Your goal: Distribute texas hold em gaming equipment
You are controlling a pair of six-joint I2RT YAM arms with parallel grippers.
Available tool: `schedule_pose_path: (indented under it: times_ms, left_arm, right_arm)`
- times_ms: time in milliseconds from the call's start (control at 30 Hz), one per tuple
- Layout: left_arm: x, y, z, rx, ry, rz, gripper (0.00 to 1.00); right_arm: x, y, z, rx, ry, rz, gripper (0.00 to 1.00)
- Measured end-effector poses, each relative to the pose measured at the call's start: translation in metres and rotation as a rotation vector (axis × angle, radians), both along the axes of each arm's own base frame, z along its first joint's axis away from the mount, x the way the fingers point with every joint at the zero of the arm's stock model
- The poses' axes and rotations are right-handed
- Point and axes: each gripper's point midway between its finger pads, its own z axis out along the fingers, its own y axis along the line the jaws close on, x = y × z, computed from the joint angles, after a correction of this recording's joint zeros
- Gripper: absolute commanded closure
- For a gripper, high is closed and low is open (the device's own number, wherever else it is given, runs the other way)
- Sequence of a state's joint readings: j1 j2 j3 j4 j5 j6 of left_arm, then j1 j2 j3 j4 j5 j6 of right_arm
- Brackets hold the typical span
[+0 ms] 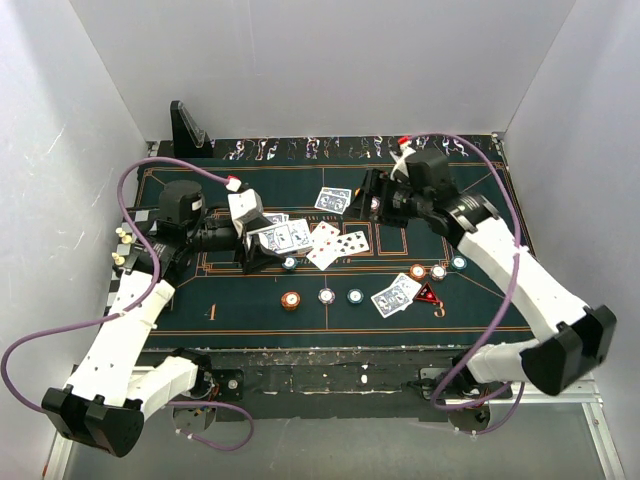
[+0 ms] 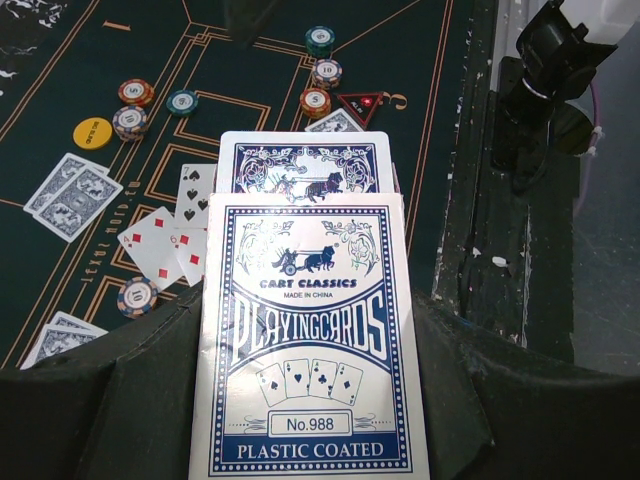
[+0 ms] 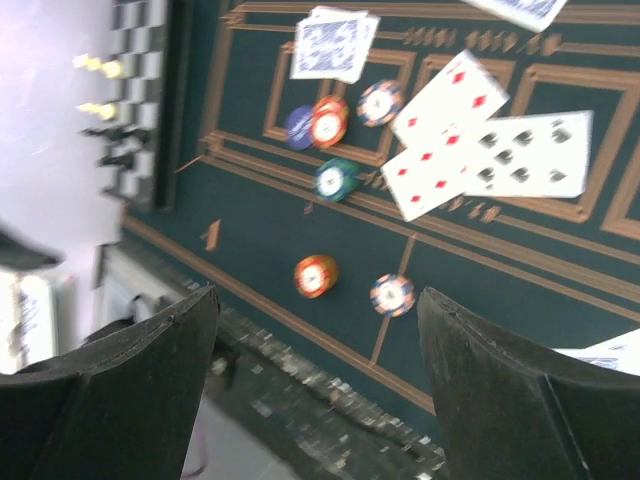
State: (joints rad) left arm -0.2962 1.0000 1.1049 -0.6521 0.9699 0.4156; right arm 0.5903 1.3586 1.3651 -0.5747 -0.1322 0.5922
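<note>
Left gripper (image 2: 310, 420) is clamped on a card box (image 2: 308, 330) above the green mat (image 2: 60, 60), a blue-backed card (image 2: 303, 165) poking out beyond it. The box reads "CART CLASSICS, MADE IN CHINA, PLAYINGCARDS, No.988, PLASTIC COATED". Right gripper (image 3: 320, 380) hangs over the mat with fingers spread wide, holding nothing. Ahead of the box lie face-up diamond cards (image 2: 160, 250), a chip (image 2: 137, 296) marked 10, a yellow disc (image 2: 92, 132) and the red triangular marker (image 2: 362, 103).

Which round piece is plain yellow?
The yellow disc, beside a white chip in the left wrist view. Other round pieces are orange, white, teal or blue.
</note>
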Motion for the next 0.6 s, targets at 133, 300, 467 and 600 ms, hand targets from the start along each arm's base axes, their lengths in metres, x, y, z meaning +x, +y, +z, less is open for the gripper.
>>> schedule_pose_path:
  times_ms: [133, 300, 467, 600]
  left_arm:
    - [0.0, 0.0, -0.008, 0.007, 0.013, -0.001, 0.86]
    - [0.001, 0.0, -0.008, 0.007, 0.002, -0.003, 0.86]
    - [0.003, -0.001, -0.01, 0.009, 0.012, -0.006, 0.86]
    - [0.003, -0.001, -0.01, 0.01, 0.01, -0.007, 0.86]
  right_arm:
    - [-0.033, 0.007, 0.014, 0.184, 0.074, 0.088, 0.12]
    - [-0.057, 0.027, 0.024, 0.346, 0.173, 0.203, 0.11]
    - [-0.066, 0.039, 0.039, 0.441, 0.211, 0.257, 0.1]
    - [-0.073, 0.052, 0.047, 0.484, 0.224, 0.304, 0.1]
